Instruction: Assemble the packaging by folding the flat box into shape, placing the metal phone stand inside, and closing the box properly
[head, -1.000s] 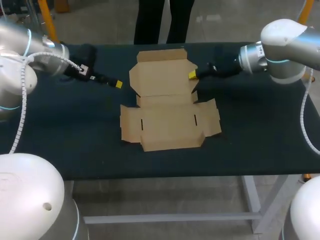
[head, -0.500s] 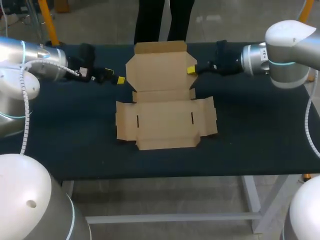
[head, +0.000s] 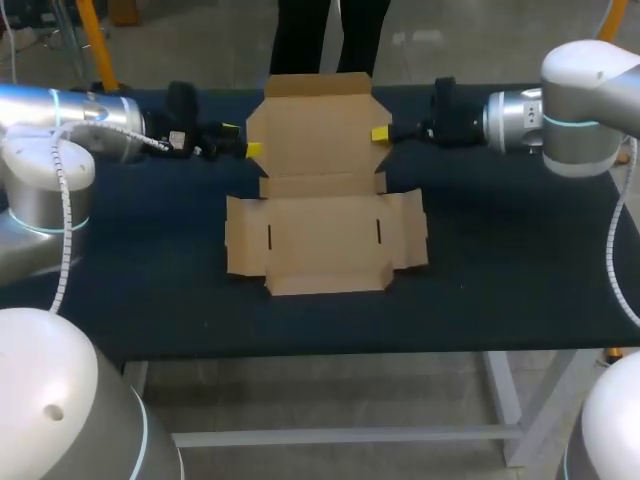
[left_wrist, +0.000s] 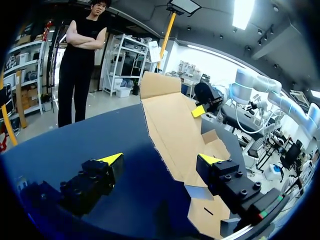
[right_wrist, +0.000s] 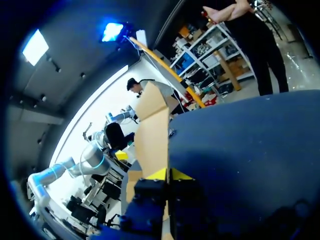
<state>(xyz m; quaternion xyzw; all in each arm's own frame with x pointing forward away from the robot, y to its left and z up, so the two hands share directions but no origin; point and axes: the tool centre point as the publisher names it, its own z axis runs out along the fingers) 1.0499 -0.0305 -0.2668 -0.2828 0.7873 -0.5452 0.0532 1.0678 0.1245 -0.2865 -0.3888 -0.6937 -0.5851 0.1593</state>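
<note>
Looking down, we see the flat box (head: 325, 240) lying mid-table on the dark table (head: 520, 270), its rear panel (head: 315, 125) tilted up. Our right gripper (head: 380, 133) pinches that panel's right edge, yellow tips closed together on the card. Our left gripper (head: 250, 150) sits at the panel's left edge, fingers spread wide. Whether either left tip touches the card, we cannot tell.
</note>
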